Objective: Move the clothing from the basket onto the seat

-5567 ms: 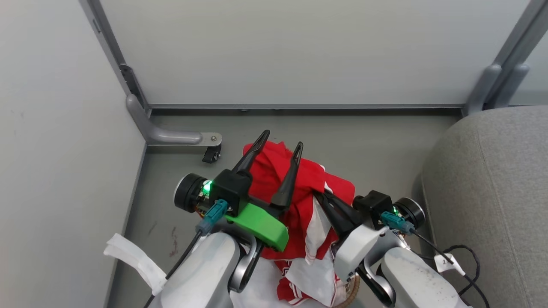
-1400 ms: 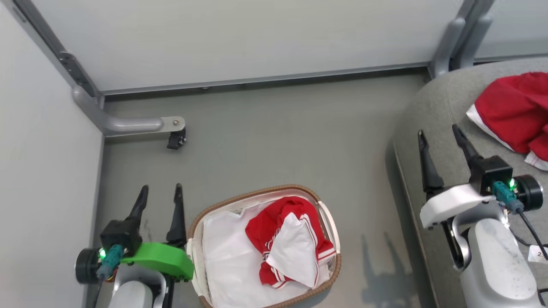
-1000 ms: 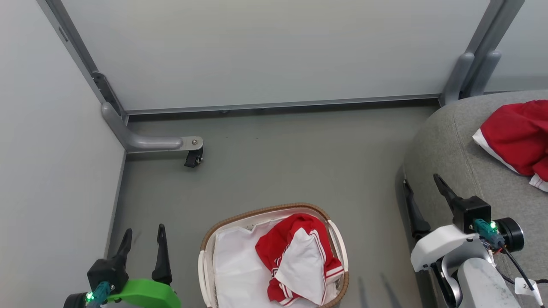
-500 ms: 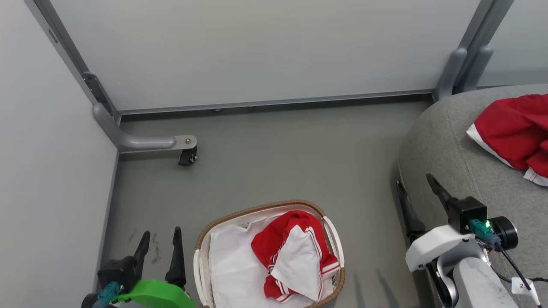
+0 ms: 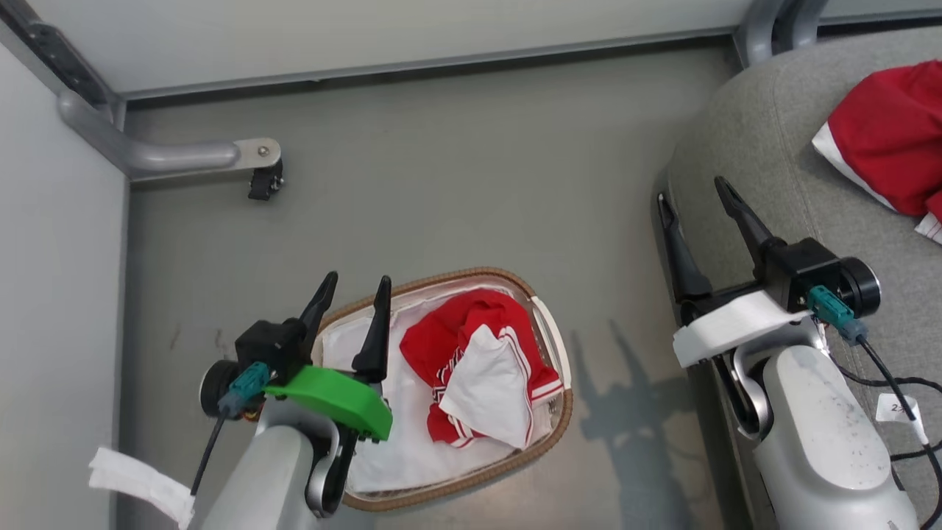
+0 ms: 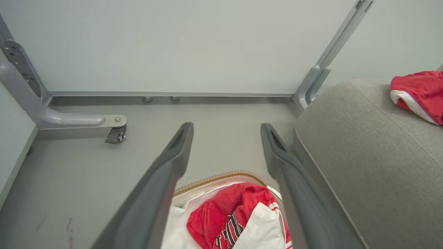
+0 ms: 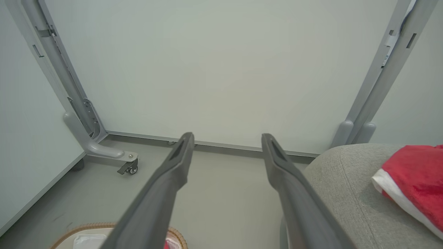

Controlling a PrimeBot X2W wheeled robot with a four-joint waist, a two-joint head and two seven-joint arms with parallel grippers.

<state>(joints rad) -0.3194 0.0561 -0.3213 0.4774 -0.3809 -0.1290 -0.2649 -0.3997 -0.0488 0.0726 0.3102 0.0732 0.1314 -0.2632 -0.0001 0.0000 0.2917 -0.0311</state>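
Note:
The white basket [image 5: 553, 419] with its brown woven rim stands on the floor. Inside it lies red-and-white clothing [image 5: 478, 372] on a white liner [image 5: 412, 456]. My left gripper [image 5: 357, 278] is open over the basket's left rim, empty. A second red garment [image 5: 894, 136] rests on the grey seat [image 5: 743, 125] at the right. My right gripper [image 5: 692, 195] is open at the seat's left edge, holding nothing. From the left wrist I see the clothing [image 6: 238, 221], the basket [image 6: 214, 177] and the seat [image 6: 363, 148]. The right wrist view shows the seat [image 7: 346, 173] and the garment [image 7: 415, 176].
Pale partition walls [image 5: 368, 29] close off the back and left. A grey metal foot with a caster [image 5: 263, 180] juts out at the back left. Bare grey floor [image 5: 456, 169] lies between basket and wall. A cable and a tag [image 5: 898, 405] hang by my right arm.
The head camera has tilted down, shifting the whole picture. My left gripper has come forward and right over the basket's left rim. It stays open, my right gripper has opened, and a red garment has moved onto the seat.

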